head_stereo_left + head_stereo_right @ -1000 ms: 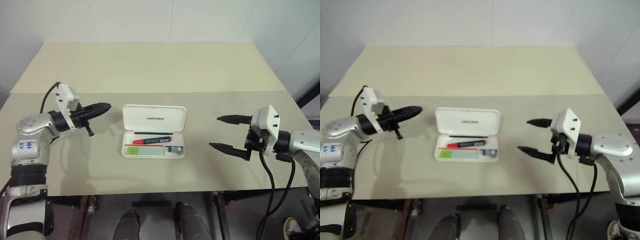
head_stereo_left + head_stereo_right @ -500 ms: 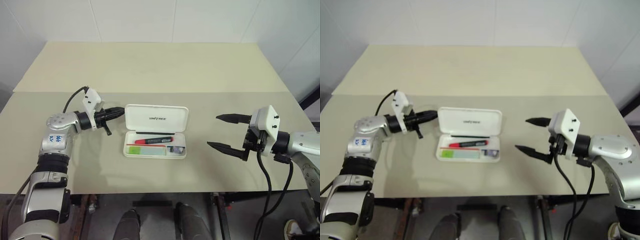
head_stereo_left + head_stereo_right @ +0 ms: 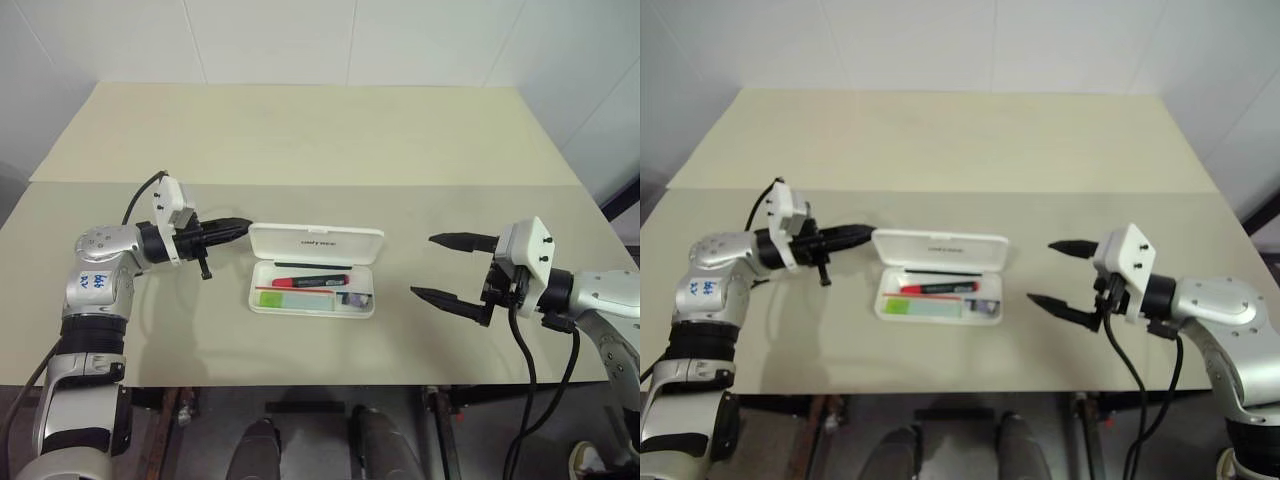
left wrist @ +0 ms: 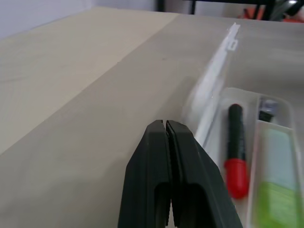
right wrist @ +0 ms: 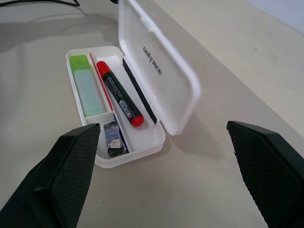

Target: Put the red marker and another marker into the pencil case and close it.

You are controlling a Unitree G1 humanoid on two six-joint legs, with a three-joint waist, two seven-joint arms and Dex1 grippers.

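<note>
The white pencil case [image 3: 316, 243] stands mid-table with its lid half raised, standing up behind the tray. In the tray lie the red marker [image 3: 310, 282], black with a red cap, and in front of it another marker [image 3: 295, 298], pale green. My left gripper [image 3: 240, 227] is shut and empty, level, with its tip at the lid's left back edge [image 4: 216, 71]; whether it touches the lid I cannot tell. My right gripper [image 3: 422, 266] hangs open and empty a hand's width to the right of the case. The right wrist view shows both markers [image 5: 119, 95] in the tray.
A small dark stub [image 3: 352, 298] sits in the tray's right compartment. The beige table [image 3: 320, 140] has a seam running across behind the case, and its front edge [image 3: 320, 383] is near my arms.
My left gripper has moved right, up to the lid's left edge. The lid now stands more upright behind the tray. The right gripper has stayed put and open.
</note>
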